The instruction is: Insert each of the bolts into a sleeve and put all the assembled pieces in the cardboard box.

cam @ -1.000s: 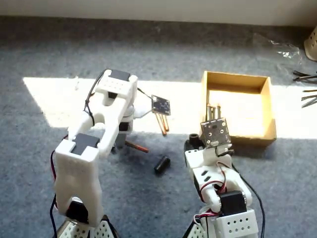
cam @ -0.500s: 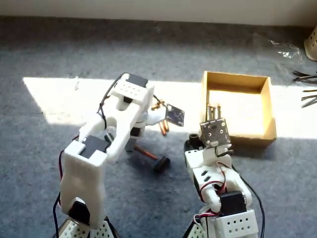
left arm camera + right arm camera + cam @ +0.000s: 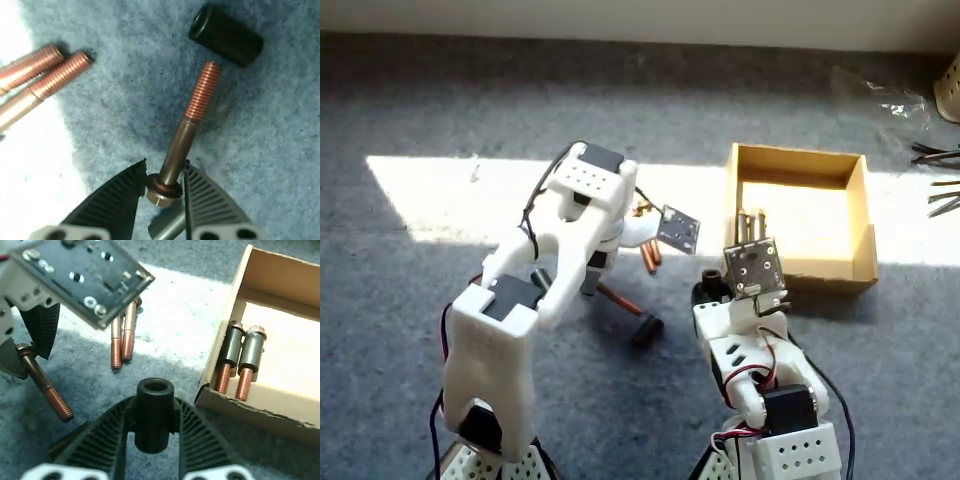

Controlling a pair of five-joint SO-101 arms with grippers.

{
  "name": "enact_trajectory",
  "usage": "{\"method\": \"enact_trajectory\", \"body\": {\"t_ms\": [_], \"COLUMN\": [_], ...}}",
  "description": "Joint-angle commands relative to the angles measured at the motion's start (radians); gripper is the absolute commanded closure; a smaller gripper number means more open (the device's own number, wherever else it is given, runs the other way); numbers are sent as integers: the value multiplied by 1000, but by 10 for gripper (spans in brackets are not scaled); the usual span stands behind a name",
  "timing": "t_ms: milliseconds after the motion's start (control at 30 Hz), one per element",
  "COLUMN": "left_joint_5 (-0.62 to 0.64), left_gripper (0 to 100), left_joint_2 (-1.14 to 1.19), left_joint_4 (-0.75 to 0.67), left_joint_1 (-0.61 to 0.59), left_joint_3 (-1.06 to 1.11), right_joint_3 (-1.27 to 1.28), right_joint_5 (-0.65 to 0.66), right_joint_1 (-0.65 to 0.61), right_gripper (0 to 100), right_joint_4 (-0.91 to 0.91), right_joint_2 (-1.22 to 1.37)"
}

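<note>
My left gripper (image 3: 164, 169) is shut on the head of a copper bolt (image 3: 192, 125), held low over the grey carpet. The bolt's threaded tip sits just short of a loose black sleeve (image 3: 226, 34) lying on its side; in the high view this sleeve (image 3: 647, 329) lies right of the bolt (image 3: 620, 300). My right gripper (image 3: 152, 415) is shut on a second black sleeve (image 3: 155, 407), its bore facing the camera, beside the cardboard box (image 3: 280, 280). Two assembled pieces (image 3: 240, 357) lie inside the box (image 3: 858, 215). Two loose bolts (image 3: 122, 337) rest side by side on the carpet.
The left arm's wrist camera board (image 3: 678, 230) hangs over the loose bolts (image 3: 649, 257). A clear plastic bag (image 3: 880, 95) and dark tools (image 3: 935, 150) lie at the far right. A strip of sunlight crosses the carpet.
The left arm has swung right with the bolt in its gripper, bringing the bolt's tip close to the loose sleeve. The right arm has stayed still.
</note>
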Motion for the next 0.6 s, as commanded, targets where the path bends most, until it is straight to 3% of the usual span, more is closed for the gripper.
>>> {"method": "enact_trajectory", "body": {"t_ms": [0,300,467,567], "left_joint_5": [-64,-64,-66,-66], "left_gripper": [979,973,838,829], "left_joint_2": [-58,-56,-56,-56], "left_joint_4": [-5,-2,0,-3], "left_joint_1": [16,-1,-2,5], "left_joint_3": [-45,-41,-47,-45], "right_joint_3": [-7,-7,-7,-8], "right_joint_5": [11,12,12,12], "right_joint_1": [-8,-8,-5,-5], "right_gripper": [995,995,995,995], "right_joint_4": [-35,-35,-35,-35], "right_joint_2": [-10,-10,-10,-10]}}
